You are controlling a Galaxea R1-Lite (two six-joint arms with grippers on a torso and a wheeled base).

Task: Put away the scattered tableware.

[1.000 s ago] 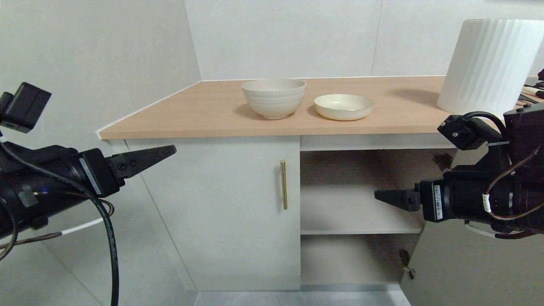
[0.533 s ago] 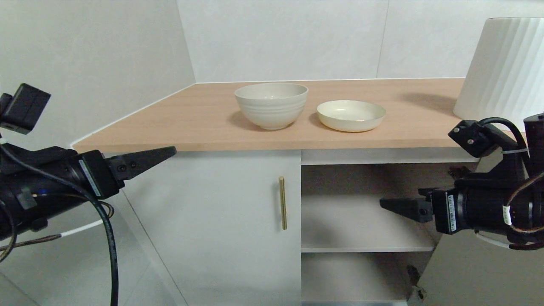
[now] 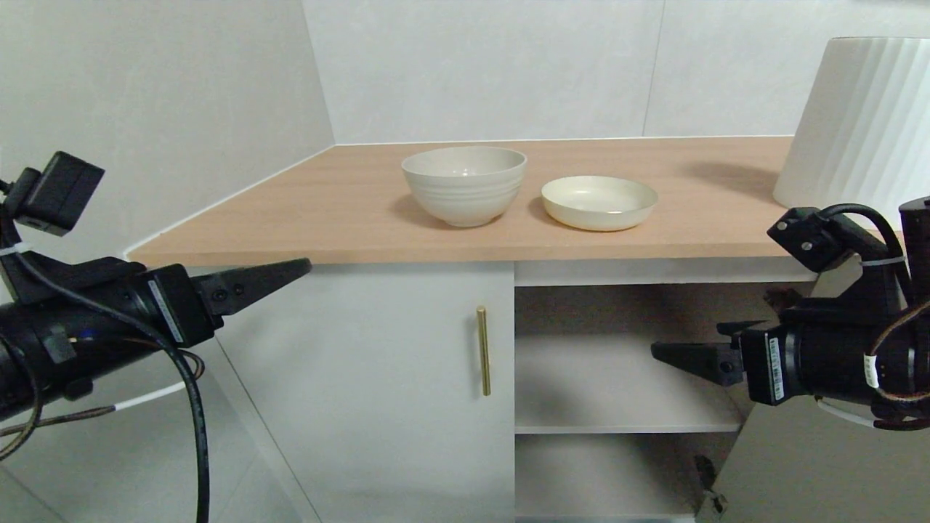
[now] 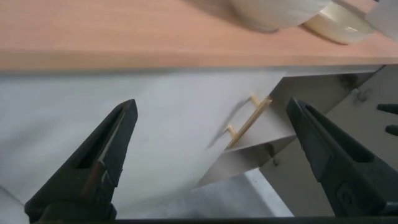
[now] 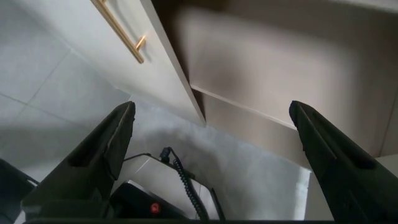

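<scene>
Picking up the first piece is, by my reading, the step in hand — both pieces sit unheld on the counter (image 3: 349,211). The deep bowl (image 3: 463,184) stands upright near the front edge, with the shallow dish (image 3: 599,203) just beside it at its 3 o'clock, not touching. The left gripper (image 3: 301,267) hangs below counter level at the bowl's 8 o'clock, jaws spread wide and empty. The right gripper (image 3: 657,351) sits at the dish's 5 o'clock, before the open cupboard's shelf (image 3: 617,396), likewise spread with nothing between.

Either arm should rise above the counter's edge before going in, or it risks striking the overhang. The dish lies nearer the open compartment, so the right arm seems the natural choice. A pinch over the near rim — one finger inside, one outside — looks surer than spanning the whole piece, since the glaze is probably slick. Keep clear of the ribbed white shade (image 3: 864,123) at the dish's 2 o'clock.
</scene>
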